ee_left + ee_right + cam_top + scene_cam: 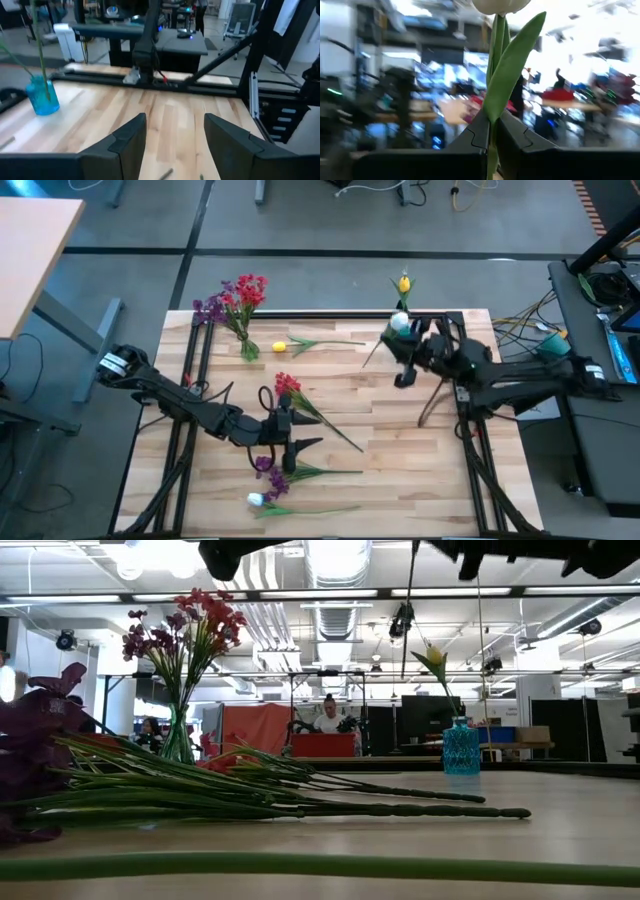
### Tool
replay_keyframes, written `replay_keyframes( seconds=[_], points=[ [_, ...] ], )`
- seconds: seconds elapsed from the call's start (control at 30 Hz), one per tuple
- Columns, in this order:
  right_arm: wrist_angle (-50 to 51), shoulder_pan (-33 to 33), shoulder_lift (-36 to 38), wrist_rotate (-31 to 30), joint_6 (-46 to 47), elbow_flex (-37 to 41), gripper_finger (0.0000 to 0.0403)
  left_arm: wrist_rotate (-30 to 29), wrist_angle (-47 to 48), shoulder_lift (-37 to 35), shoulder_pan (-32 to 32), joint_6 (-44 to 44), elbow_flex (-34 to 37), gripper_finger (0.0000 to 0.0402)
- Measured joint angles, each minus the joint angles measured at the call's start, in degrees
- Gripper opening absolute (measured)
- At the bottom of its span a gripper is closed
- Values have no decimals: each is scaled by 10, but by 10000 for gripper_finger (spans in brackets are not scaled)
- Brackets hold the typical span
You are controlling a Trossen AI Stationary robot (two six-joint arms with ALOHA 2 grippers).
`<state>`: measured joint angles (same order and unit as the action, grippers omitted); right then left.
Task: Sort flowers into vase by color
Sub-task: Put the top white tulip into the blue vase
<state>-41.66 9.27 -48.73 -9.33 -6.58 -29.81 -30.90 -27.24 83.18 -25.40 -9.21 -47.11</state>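
Note:
My right gripper (397, 340) is at the far right of the table, shut on a white flower (500, 5) beside the blue vase (461, 747). That vase holds a yellow flower (404, 283). A clear vase (178, 735) at the far left holds red and purple flowers (240, 295). Lying flat on the table are a yellow flower (280, 347), a red one (288, 385), a purple one (268, 470) and a white one (257, 500). My left gripper (175, 145) hangs open above the table's middle, with nothing between its fingers. My right gripper pinches the white flower's green stem (492, 117) between its two fingers, just below the long leaf (512, 65). The fingers lie across the stem. The white head stands above them and the lower stem (372, 357) trails below, clear of the table.
Black frame rails (200, 350) run along the table's left, right and far sides. The lying flowers' stems (300, 802) crowd the near middle. Bare wood (400, 480) lies at the near right. People and desks show in the room beyond.

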Motion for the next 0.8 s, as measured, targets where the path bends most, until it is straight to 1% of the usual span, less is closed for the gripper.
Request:
replay_keyframes(
  seconds=[0.07,0.17,0.23,0.3,0.47,0.53,0.7,0.8],
  points=[
    [24,34,4,25,2,-4,13,-1,-14,0,6,21,0,185],
    [28,77,4,99,-5,-7,13,-1,-42,0,17,40,0,185],
    [26,97,3,147,-2,-9,13,-1,-58,0,23,41,0,185],
    [24,106,3,172,10,-10,13,-1,-61,-1,27,40,0,185],
    [26,105,11,195,29,-9,13,-1,-66,-1,26,25,0,185],
    [23,105,22,214,34,-9,13,-1,-63,-1,26,12,0,185],
    [27,105,77,213,52,-2,13,-1,-60,-1,25,-2,0,185],
    [75,105,123,198,48,5,13,-1,-60,-1,26,8,0,185]
  ],
)
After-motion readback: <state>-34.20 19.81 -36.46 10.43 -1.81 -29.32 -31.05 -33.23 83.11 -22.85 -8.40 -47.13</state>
